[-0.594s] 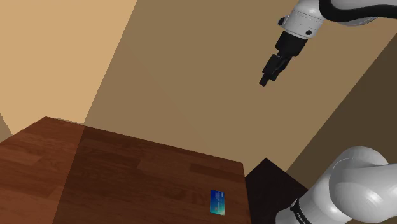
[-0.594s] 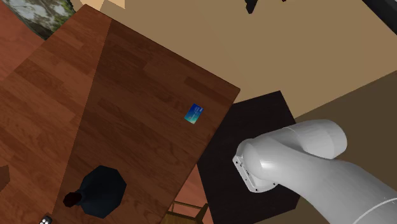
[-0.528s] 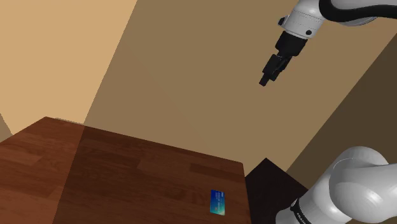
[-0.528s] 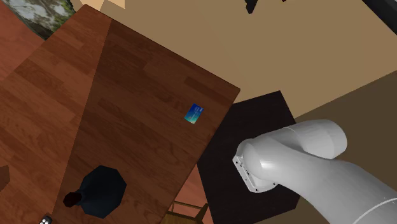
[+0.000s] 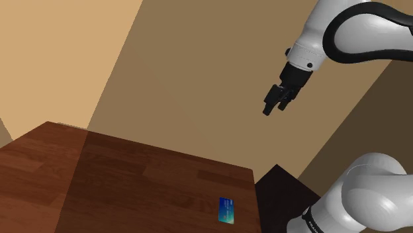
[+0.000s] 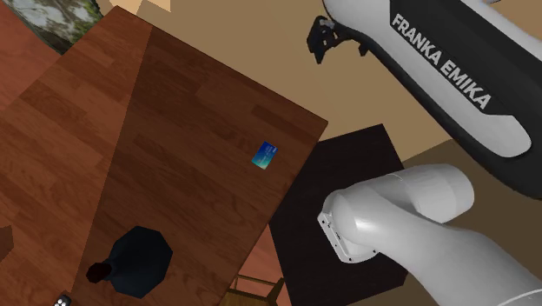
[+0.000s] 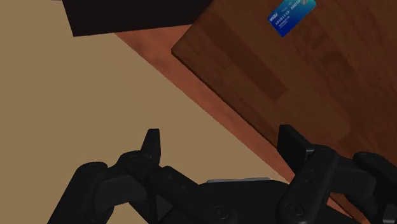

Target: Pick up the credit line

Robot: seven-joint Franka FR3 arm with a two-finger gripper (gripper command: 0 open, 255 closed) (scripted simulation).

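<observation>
The credit card (image 5: 227,211) is a small blue and teal card lying flat on the dark wooden table (image 5: 126,179), close to the table edge nearest the stand. In the second exterior view the card (image 6: 265,155) sits near the table's (image 6: 130,139) right edge. My gripper (image 5: 271,108) hangs high in the air, well above and beyond the card, with nothing in it. The second exterior view has the gripper (image 6: 327,45) past the table's far corner. In the wrist view the open gripper (image 7: 222,146) has its fingers (image 7: 151,144) wide apart, and the card (image 7: 291,16) lies far ahead on the table (image 7: 299,89).
The black stand box (image 6: 347,165) abuts the table edge beside the card. A dark round object (image 6: 139,259) rests on the table toward the second exterior view's bottom. A wooden frame (image 6: 256,291) pokes in below the table edge. Tan floor (image 7: 76,108) lies under the gripper.
The arm has swung down and toward the shoulder view's left, lowering the gripper. Its forearm now crosses the second exterior view's top right. The card has not moved.
</observation>
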